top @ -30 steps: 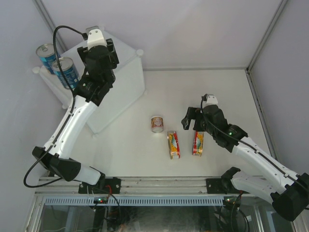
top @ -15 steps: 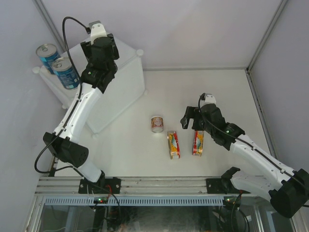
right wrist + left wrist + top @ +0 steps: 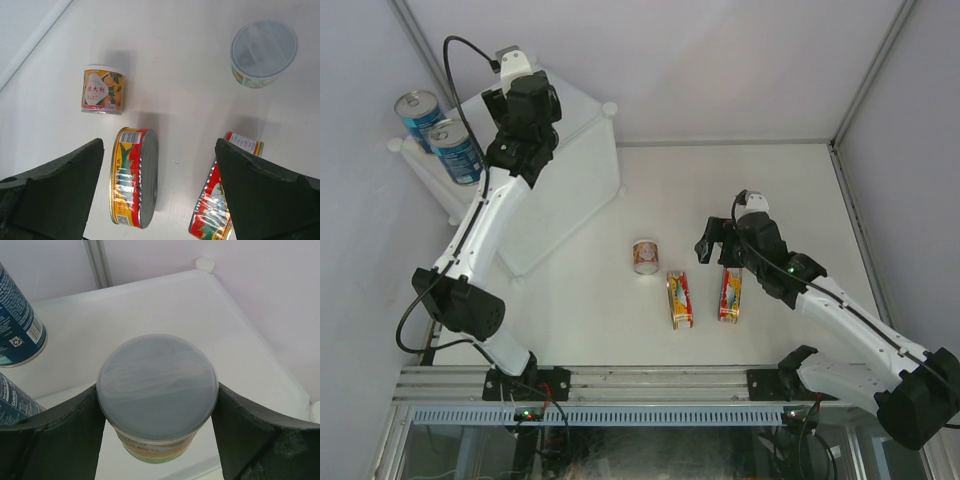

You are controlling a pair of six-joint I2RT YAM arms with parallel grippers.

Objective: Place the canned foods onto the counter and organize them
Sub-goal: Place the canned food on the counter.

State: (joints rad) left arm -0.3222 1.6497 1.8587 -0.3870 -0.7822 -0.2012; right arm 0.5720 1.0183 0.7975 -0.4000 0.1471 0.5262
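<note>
Grasping a small grey-lidded can (image 3: 157,375) in the left hand (image 3: 157,399), a finger against each side of its lid, over the top of the white box (image 3: 582,175), where a tall blue can (image 3: 419,110) and a second blue can (image 3: 455,150) stand close together; impossible to tell whether set down or raised. Holding the right hand (image 3: 160,150) spread wide and empty above the surface (image 3: 790,190), over a red-and-yellow tin (image 3: 679,299) and a second tin (image 3: 730,294), with an orange-labelled can (image 3: 646,256) on its side nearby and another lidded can (image 3: 263,52) upright.
</note>
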